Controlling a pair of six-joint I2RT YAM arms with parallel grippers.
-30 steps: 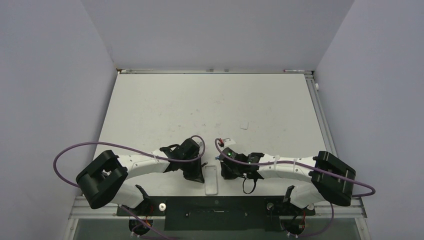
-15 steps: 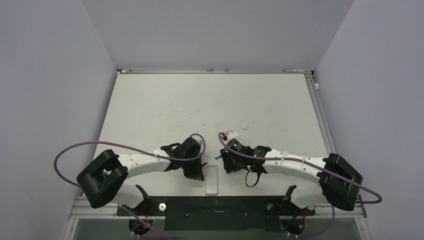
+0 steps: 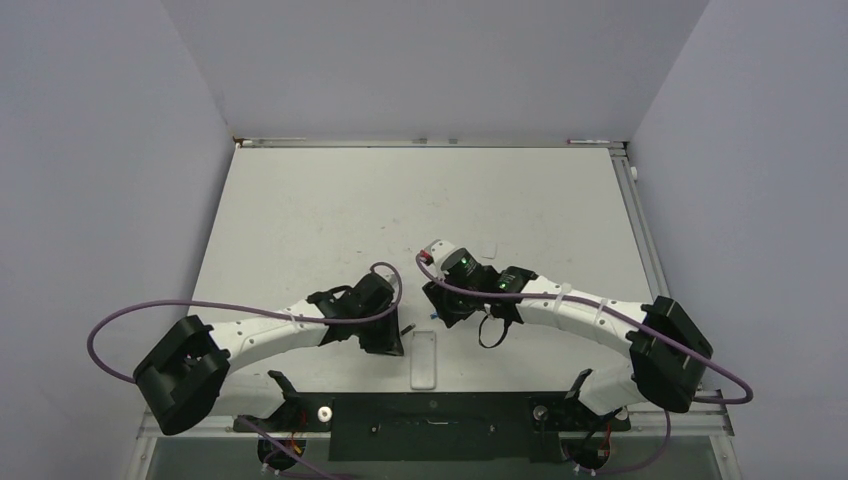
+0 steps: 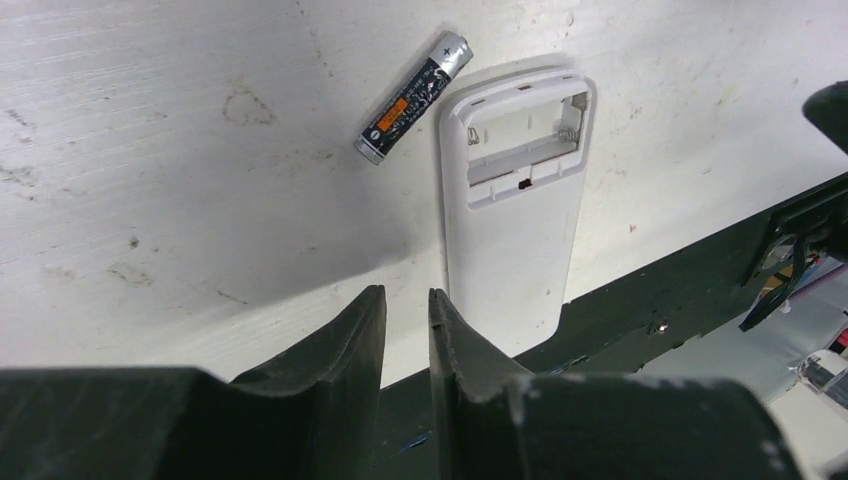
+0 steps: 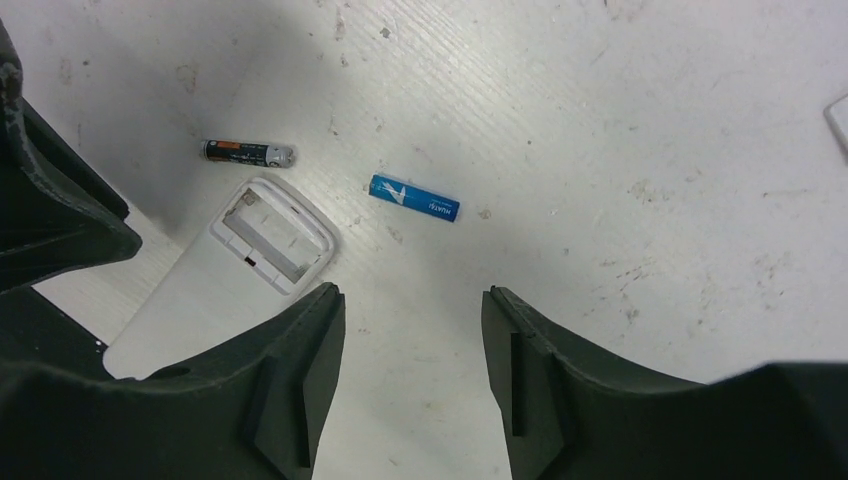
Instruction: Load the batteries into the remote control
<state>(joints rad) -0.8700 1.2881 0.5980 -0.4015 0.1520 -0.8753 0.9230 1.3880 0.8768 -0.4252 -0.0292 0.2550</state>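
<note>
The remote control [image 4: 515, 200] lies back up near the table's front edge, its battery bay [image 4: 520, 130] uncovered and empty. In the top view the remote control [image 3: 424, 358] sits between the two arms. A dark battery [image 4: 412, 97] lies loose just left of the bay. A blue battery [image 5: 414, 198] lies on the table a little beyond the remote control [image 5: 240, 270], with the dark battery [image 5: 246, 152] further left. My left gripper [image 4: 407, 297] hovers near the remote's lower end, jaws a narrow gap apart and empty. My right gripper [image 5: 412, 295] is open and empty, short of the blue battery.
A small white square plastic piece [image 3: 488, 250] lies on the table beyond the right arm and shows at the edge of the right wrist view [image 5: 838, 120]. The black base rail [image 3: 430, 412] runs along the table's front edge just in front of the remote.
The right gripper has opened and moved away from the remote toward the table's far side. The left jaws have parted slightly and the left arm has shifted a little left.
</note>
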